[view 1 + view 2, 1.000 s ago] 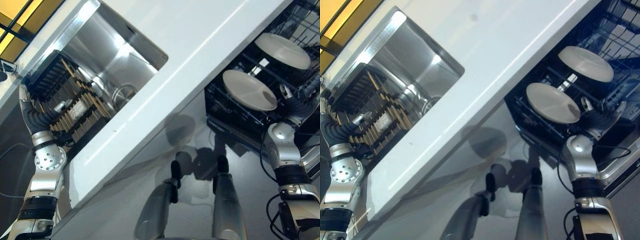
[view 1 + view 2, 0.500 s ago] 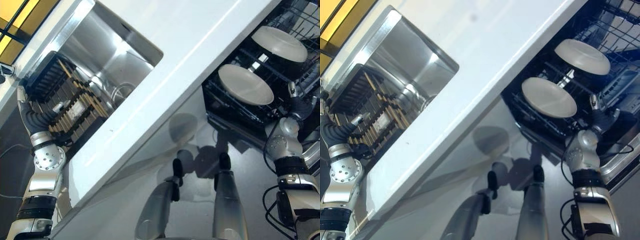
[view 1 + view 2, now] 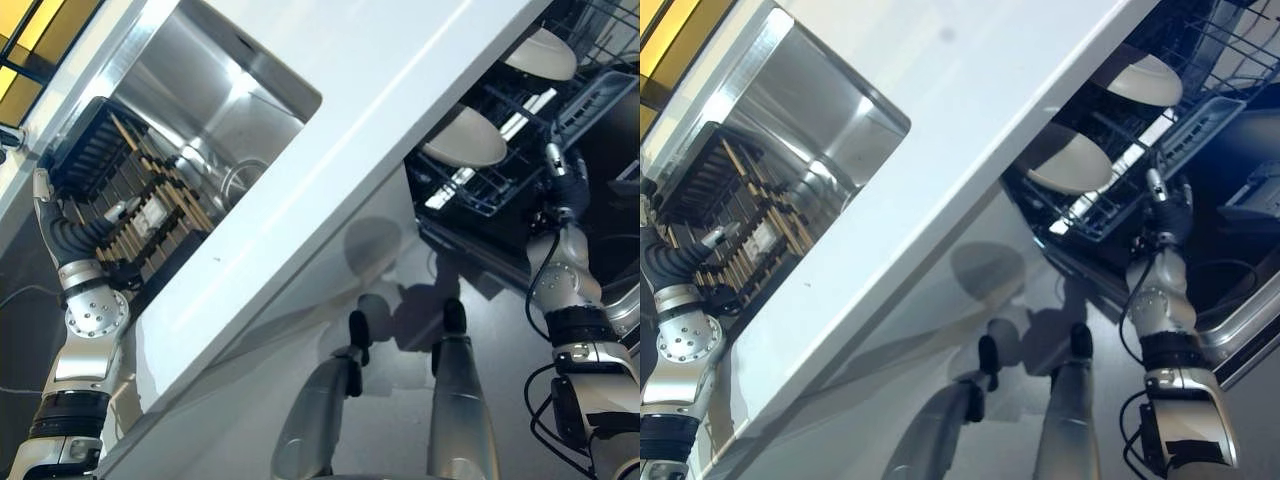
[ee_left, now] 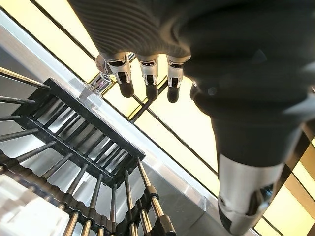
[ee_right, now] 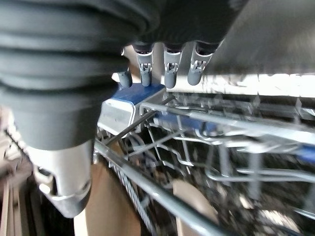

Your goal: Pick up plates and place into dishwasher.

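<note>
Two pale plates — one (image 3: 463, 137) in the dishwasher rack (image 3: 480, 185) just under the counter (image 3: 400, 90) edge, a second (image 3: 540, 55) deeper in the rack.

Right hand (image 3: 1170, 205) — raised beside the rack's front edge, apart from both plates, fingers (image 5: 169, 73) straight and holding nothing.

Left hand (image 3: 45, 195) — by the dark dish rack (image 3: 125, 215) in the steel sink (image 3: 225, 110), fingers (image 4: 147, 81) relaxed, empty.

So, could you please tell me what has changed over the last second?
The right hand has drawn back from the nearer plate towards the rack edge, holding nothing. Both plates stay in the rack. The left hand stays open by the sink rack.
</note>
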Controlling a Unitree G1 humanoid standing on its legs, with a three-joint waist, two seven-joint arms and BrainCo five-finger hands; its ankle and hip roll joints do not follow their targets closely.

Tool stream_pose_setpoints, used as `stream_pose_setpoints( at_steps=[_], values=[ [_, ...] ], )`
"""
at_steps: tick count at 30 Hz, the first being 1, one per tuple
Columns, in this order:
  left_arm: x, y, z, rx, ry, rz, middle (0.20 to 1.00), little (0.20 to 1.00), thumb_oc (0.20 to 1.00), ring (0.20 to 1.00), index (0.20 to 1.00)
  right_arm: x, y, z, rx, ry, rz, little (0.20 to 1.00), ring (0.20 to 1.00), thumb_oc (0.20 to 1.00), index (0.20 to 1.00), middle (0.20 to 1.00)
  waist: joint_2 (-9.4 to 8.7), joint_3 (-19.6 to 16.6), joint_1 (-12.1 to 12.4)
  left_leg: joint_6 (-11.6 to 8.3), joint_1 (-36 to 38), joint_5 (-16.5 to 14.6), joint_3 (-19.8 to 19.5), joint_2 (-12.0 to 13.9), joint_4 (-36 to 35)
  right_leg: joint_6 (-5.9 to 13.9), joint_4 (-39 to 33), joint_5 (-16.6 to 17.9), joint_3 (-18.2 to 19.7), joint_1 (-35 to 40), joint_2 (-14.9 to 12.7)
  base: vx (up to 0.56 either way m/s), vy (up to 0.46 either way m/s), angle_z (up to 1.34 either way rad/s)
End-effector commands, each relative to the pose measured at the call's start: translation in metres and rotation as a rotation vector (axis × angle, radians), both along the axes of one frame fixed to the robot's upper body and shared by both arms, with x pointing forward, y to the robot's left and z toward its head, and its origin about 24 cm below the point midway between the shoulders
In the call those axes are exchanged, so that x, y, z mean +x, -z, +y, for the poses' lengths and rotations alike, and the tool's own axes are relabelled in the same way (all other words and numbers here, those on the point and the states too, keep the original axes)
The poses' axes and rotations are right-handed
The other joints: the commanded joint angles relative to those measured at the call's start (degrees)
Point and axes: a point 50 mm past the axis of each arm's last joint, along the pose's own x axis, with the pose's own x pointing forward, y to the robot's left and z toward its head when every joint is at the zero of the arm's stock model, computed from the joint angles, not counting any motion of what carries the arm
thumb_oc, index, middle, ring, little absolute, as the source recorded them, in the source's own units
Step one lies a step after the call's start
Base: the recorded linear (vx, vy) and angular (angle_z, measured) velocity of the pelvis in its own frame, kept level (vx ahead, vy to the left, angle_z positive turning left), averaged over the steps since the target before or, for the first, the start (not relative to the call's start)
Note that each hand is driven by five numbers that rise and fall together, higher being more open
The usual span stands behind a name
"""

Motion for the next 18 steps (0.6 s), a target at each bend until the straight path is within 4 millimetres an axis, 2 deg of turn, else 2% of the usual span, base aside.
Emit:
stream_pose_setpoints(
  at_steps=[1, 3, 9, 13, 18],
  values=[
    [0.007, 0.034, -0.06, -0.127, 0.208, 0.035, 1.0, 1.0, 1.0, 1.0, 1.0, 0.0, -0.067, 0.121, -0.297, -0.591, -0.348, 1.0, 1.0, 1.0, 1.0, 1.0, -2.94, 3.24, 2.09, 4.49, -4.93, 0.76, -1.36, -4.64, 1.91, -3.87, -5.24, -1.16, -7.31, 1.38, 3.04, 0.0, -0.04, 0.03],
    [0.006, 0.032, -0.056, -0.115, 0.207, 0.033, 1.0, 1.0, 1.0, 1.0, 1.0, -0.008, -0.072, 0.134, -0.359, -0.678, -0.4, 1.0, 1.0, 1.0, 1.0, 1.0, -3.72, 3.08, 2.51, 4.48, -4.87, 0.87, -1.61, -4.59, 1.72, -3.7, -5.68, -0.98, -7.8, 1.81, 3.03, 0.0, -0.048, 0.07],
    [0.005, 0.027, -0.045, -0.088, 0.21, 0.031, 1.0, 1.0, 1.0, 1.0, 1.0, -0.025, -0.082, 0.155, -0.467, -0.87, -0.526, 1.0, 1.0, 1.0, 1.0, 1.0, -5.49, 2.45, 3.68, 4.58, -4.52, 0.75, -2.32, -4.57, 1.46, -3.26, -7.15, -0.42, -9.0, 3.31, 3.04, 0.0, -0.047, 0.04],
    [0.006, 0.021, -0.038, -0.057, 0.222, 0.036, 1.0, 1.0, 1.0, 1.0, 1.0, -0.029, -0.084, 0.155, -0.479, -0.892, -0.564, 1.0, 1.0, 1.0, 1.0, 1.0, -6.9, 1.76, 4.33, 4.74, -3.96, 0.28, -2.81, -4.42, 1.5, -3.01, -8.37, 0.08, -9.87, 4.95, 3.18, -0.01, -0.075, 0.12],
    [0.007, 0.015, -0.031, -0.034, 0.218, 0.03, 1.0, 1.0, 1.0, 1.0, 1.0, -0.027, -0.076, 0.142, -0.469, -0.836, -0.542, 1.0, 1.0, 1.0, 1.0, 1.0, -8.47, 0.33, 4.26, 4.85, -1.68, -0.36, -2.95, -4.2, 0.47, -2.74, -11.41, 0.96, -10.41, 8.25, 3.42, -0.01, -0.038, 0.09]
  ],
)
